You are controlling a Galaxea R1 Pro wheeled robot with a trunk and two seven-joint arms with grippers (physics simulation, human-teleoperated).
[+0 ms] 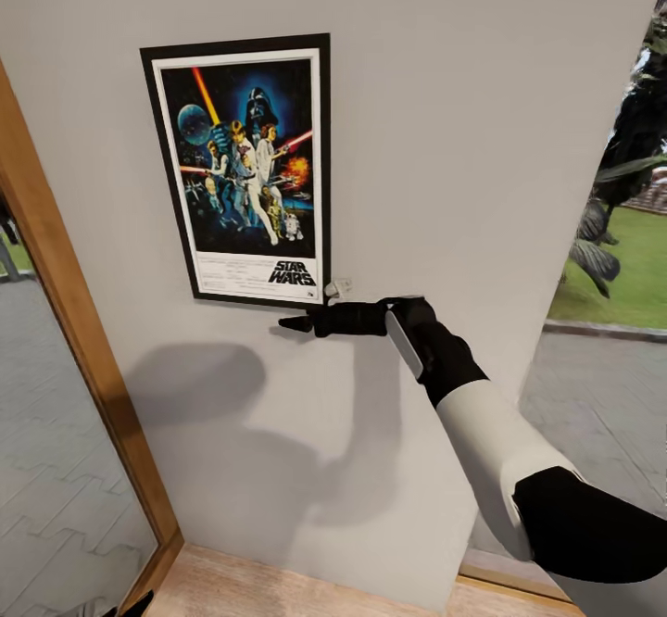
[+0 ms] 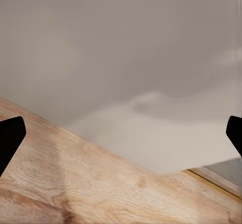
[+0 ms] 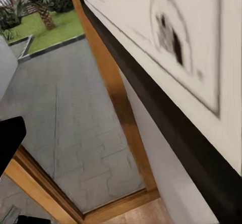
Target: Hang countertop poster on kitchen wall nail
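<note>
The poster (image 1: 243, 168) stands upright and flat against the pale grey-white wall panel (image 1: 463, 135), its black frame, white border and "STAR WARS" logo all showing. A small white nail or hook shows on the wall just beside its lower right corner. My right gripper (image 1: 295, 322) reaches in just under the poster's lower right corner. In the right wrist view one finger (image 3: 7, 143) sits far out at the side and the poster's frame (image 3: 166, 128) runs close past the camera; the jaws stand open with nothing held. My left gripper (image 2: 121, 143) hangs low and open over the wood floor (image 2: 75, 183) by the wall's foot.
A wood-framed glass wall (image 1: 74, 321) borders the panel on the left, with paving behind it. To the right, glass looks onto paving, grass (image 1: 630, 274) and plants. Light plank floor (image 1: 278, 589) lies below. My arm's shadow falls on the wall under the poster.
</note>
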